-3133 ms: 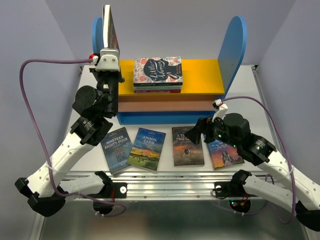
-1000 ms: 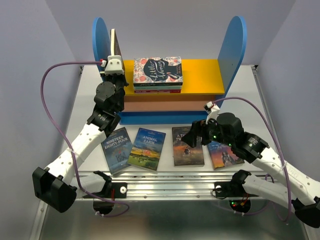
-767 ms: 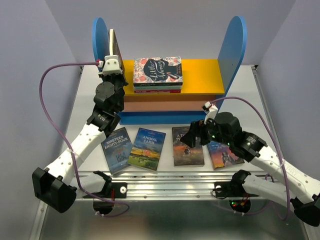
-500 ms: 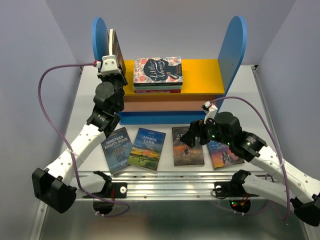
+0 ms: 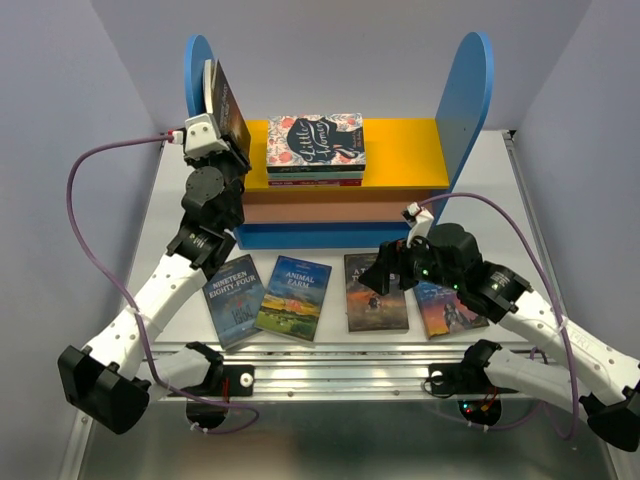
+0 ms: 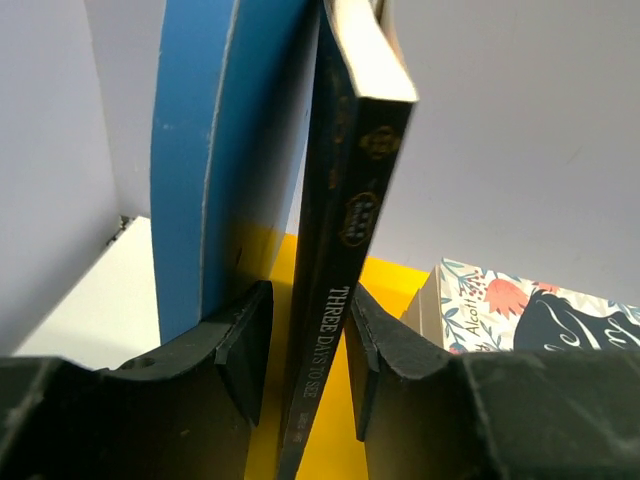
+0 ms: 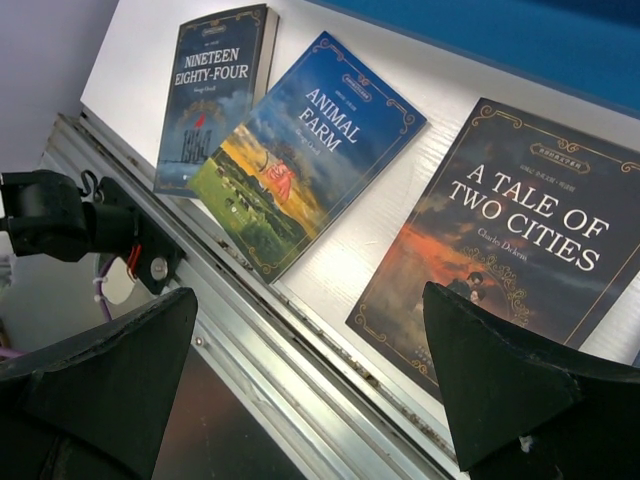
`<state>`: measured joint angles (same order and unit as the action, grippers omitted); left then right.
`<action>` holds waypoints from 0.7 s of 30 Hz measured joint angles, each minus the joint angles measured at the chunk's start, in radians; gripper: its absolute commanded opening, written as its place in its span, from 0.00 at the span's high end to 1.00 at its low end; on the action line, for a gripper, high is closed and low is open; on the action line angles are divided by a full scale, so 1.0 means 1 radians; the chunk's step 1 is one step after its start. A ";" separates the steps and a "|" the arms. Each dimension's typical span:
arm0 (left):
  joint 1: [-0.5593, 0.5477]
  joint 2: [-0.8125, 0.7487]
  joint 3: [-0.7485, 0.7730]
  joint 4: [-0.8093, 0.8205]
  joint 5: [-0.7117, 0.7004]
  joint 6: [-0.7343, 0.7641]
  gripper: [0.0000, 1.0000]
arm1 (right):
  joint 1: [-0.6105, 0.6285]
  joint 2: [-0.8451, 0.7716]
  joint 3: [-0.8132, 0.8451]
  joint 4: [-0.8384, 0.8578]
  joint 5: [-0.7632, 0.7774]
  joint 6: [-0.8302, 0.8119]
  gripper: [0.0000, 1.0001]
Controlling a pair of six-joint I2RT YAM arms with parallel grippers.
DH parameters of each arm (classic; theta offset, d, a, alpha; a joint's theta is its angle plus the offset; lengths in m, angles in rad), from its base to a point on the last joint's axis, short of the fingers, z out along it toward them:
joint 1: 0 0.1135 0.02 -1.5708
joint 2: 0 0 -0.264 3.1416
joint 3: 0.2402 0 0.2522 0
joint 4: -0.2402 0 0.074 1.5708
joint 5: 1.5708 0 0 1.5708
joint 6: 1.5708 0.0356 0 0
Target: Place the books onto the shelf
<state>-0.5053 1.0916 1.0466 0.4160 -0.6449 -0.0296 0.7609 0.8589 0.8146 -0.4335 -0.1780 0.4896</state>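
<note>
The dark book "Three Days to See" (image 6: 345, 200) stands on its edge on the shelf's yellow board (image 5: 400, 150), leaning against the left blue panel (image 5: 194, 62). My left gripper (image 6: 307, 310) straddles its spine, open, with a clear gap on the panel side and the other pad close to the cover. On the table lie Nineteen Eighty-Four (image 5: 232, 298), Animal Farm (image 5: 293, 297), A Tale of Two Cities (image 5: 375, 295) and a fourth book (image 5: 452, 312) half under my right arm. My right gripper (image 7: 308, 300) hovers wide open and empty over A Tale of Two Cities (image 7: 500, 260).
A stack topped by the floral "Little Women" (image 5: 315, 140) lies flat on the yellow board's middle. The right blue panel (image 5: 470, 90) stands tall at the back right. A metal rail (image 7: 300, 340) runs along the table's near edge below the books.
My left gripper's jaws have spread apart from the standing book, and the wrist has drawn slightly back and left. The book now leans toward the blue panel. The right arm has barely moved.
</note>
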 measured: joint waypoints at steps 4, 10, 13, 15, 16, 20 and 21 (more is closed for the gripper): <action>0.000 -0.011 0.000 -0.036 -0.006 -0.065 0.50 | 0.000 0.008 0.000 0.001 -0.013 0.000 0.00; -0.003 -0.028 0.000 -0.085 -0.023 -0.151 0.46 | 0.000 0.007 -0.002 0.027 -0.037 0.000 0.00; -0.003 -0.028 0.001 -0.116 -0.031 -0.192 0.44 | 0.000 0.006 -0.011 0.042 -0.041 0.000 0.00; -0.005 -0.028 0.004 -0.146 -0.039 -0.232 0.44 | 0.000 0.006 -0.012 0.042 -0.041 0.000 0.00; -0.006 -0.028 0.008 -0.161 -0.041 -0.244 0.44 | 0.000 0.006 -0.012 0.045 -0.041 0.000 0.00; -0.005 -0.037 0.022 -0.230 -0.043 -0.326 0.41 | 0.000 0.006 -0.013 0.050 -0.047 0.000 0.00; -0.005 -0.043 0.022 -0.242 -0.043 -0.339 0.41 | 0.000 0.006 -0.013 0.050 -0.048 0.000 0.00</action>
<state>-0.5106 1.0485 1.0683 0.1738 -0.6876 -0.3687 0.7609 0.8654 0.8017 -0.3832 -0.2256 0.4900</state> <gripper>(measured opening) 0.572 0.998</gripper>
